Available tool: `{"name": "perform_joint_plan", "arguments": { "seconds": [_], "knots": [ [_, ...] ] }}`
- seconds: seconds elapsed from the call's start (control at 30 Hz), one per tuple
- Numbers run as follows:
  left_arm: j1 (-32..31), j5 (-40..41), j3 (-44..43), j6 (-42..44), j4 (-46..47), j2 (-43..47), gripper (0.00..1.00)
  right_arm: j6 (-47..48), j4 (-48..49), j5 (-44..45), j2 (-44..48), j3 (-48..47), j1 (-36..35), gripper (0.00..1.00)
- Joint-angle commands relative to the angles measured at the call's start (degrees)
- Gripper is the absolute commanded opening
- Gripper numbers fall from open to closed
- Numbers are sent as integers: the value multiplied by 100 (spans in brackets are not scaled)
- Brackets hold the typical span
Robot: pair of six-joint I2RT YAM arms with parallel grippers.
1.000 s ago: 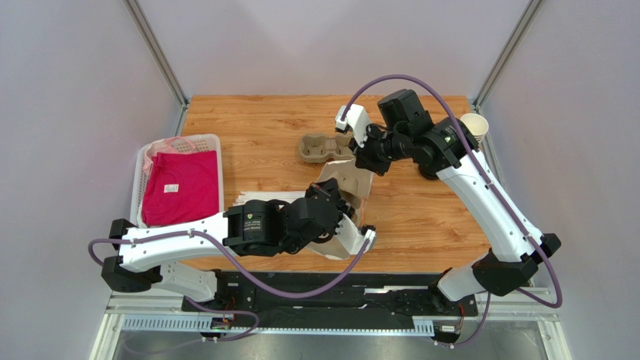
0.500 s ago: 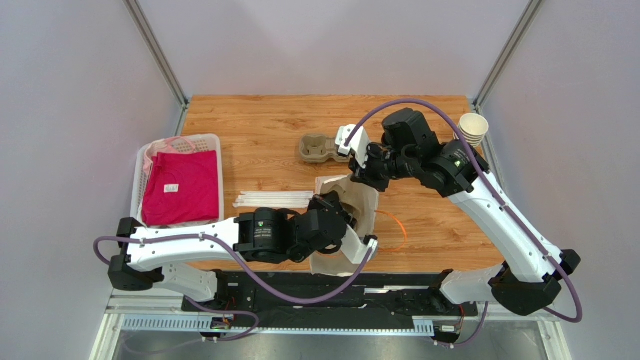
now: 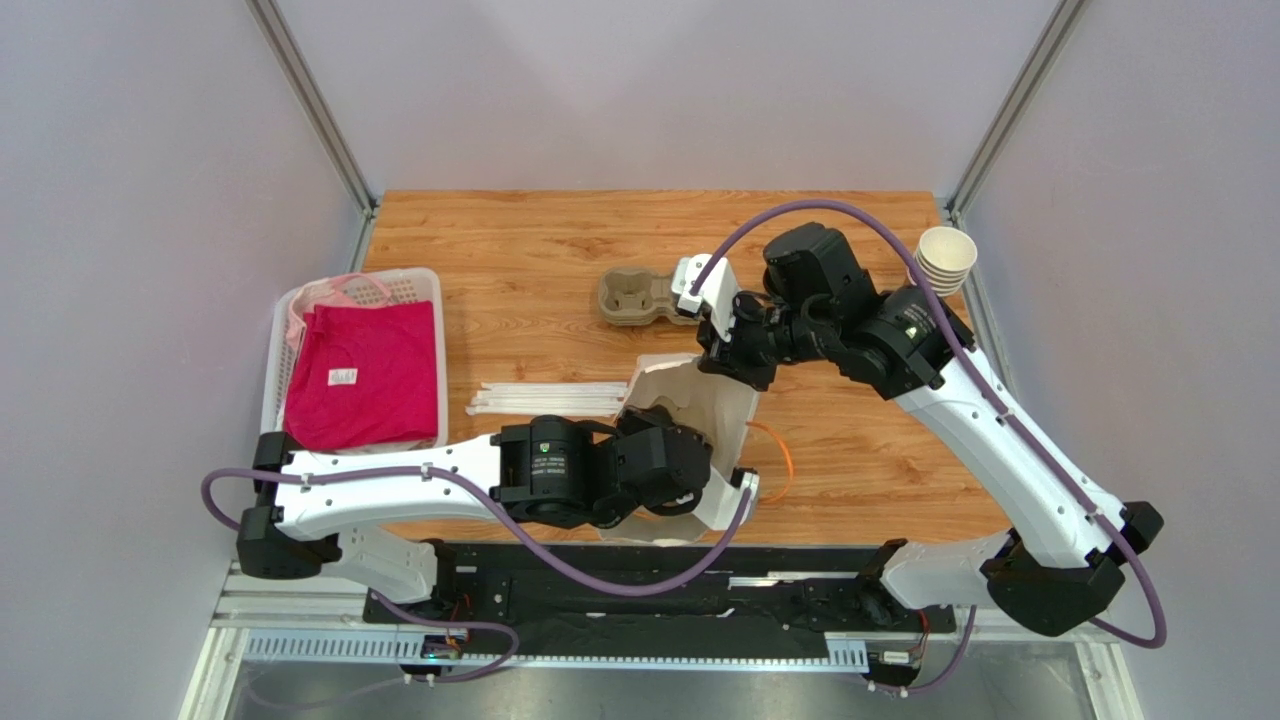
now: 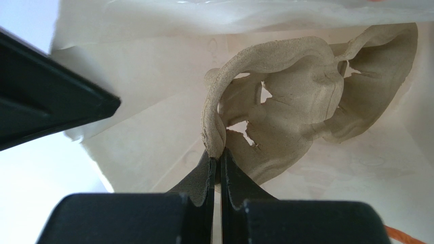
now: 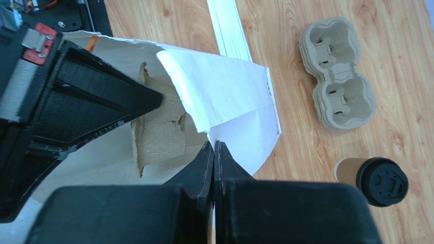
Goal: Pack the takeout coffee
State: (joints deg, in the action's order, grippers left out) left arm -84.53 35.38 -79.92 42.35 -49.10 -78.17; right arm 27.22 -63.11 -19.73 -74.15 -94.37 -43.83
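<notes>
The takeout coffee (image 5: 374, 179), a tan cup with a black lid, lies on the wood at the lower right of the right wrist view. It is hidden under the right arm in the top view. My left gripper (image 4: 219, 155) is shut on the rim of a pulp cup carrier (image 4: 285, 101) and holds it inside an open white paper bag (image 3: 706, 405). My right gripper (image 5: 214, 146) is shut on the bag's upper edge (image 5: 229, 91) and holds the mouth open. The carrier also shows inside the bag in the right wrist view (image 5: 158, 132).
A stack of pulp carriers (image 3: 639, 296) lies behind the bag. White straws (image 3: 549, 398) lie to its left. A white basket (image 3: 425, 285) with pink cloth is at the left edge. Stacked cream cups (image 3: 947, 258) stand at the far right. An orange handle (image 3: 769, 450) trails from the bag.
My right gripper moved toward me with the bag's edge. My left arm pushed the carrier deeper into the bag, and the bag's mouth opened wider.
</notes>
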Motion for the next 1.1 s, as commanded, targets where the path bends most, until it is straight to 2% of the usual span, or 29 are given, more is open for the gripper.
{"name": "perform_joint_plan", "arguments": {
  "seconds": [0.0,0.2,0.33,0.63,0.87,1.07],
  "knots": [
    [7,-75,12,-324,6,12,2,-156,71,-435,138,-20,-20,0],
    [104,-171,-568,-394,-328,-111,2,-366,-78,-892,67,-143,-11,0],
    [95,-294,-648,-307,-521,-119,0,-542,-105,-1103,-12,-292,6,0],
    [104,-128,-314,-183,-258,-58,0,-955,-228,-1330,-354,-600,234,0],
    [104,-189,-876,-113,-495,-146,0,-1052,-369,-1490,-478,-785,332,0],
    [103,-268,-254,-244,-206,-146,0,-1193,-194,-1403,-416,-416,332,0]
  ]
}}
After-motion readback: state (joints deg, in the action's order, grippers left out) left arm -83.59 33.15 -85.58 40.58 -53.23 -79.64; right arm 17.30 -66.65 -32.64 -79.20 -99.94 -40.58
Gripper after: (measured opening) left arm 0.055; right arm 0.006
